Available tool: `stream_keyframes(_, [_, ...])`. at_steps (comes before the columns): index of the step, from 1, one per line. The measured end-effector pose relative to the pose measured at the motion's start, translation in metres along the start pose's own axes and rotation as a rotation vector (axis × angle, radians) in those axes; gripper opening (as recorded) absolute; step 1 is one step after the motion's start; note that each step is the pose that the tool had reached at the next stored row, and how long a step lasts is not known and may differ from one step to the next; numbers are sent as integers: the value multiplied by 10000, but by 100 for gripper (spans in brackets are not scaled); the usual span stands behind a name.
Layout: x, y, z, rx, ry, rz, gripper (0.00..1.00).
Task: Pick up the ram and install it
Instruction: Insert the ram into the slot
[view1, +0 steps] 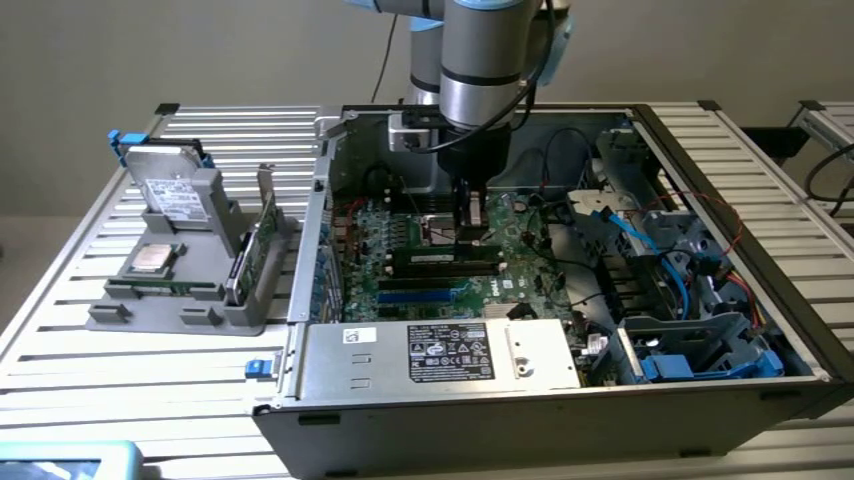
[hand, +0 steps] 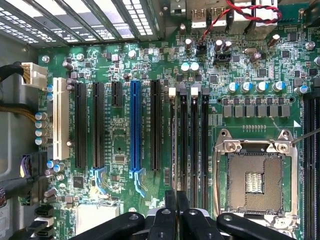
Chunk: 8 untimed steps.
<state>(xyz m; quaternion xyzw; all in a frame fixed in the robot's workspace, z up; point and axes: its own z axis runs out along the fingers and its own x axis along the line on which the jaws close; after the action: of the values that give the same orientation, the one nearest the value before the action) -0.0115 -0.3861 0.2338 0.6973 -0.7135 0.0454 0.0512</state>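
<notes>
The ram (view1: 441, 260) is a dark-green stick with a pale label. It stands on its long edge across the motherboard (view1: 400, 240) inside the open computer case, in line with the black memory slots (hand: 189, 140). My gripper (view1: 470, 242) comes straight down from the arm and is shut on the stick's upper edge, toward its end on the exterior view's right. In the wrist view the black fingers (hand: 170, 210) are pressed together just over those slots, and the stick between them is seen edge-on and hard to make out.
The power supply box (view1: 441, 355) fills the case's near side. Blue and black cables (view1: 667, 270) crowd the drive bays on the exterior view's right. The bare processor socket (hand: 255, 180) lies beside the slots. Outside the case, a grey fixture (view1: 187, 300) holds a hard drive (view1: 180, 195) and a green card (view1: 256, 250).
</notes>
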Motion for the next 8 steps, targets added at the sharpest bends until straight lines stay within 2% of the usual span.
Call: stream_keyframes(8, [-1, 0, 21, 0, 14, 0, 12])
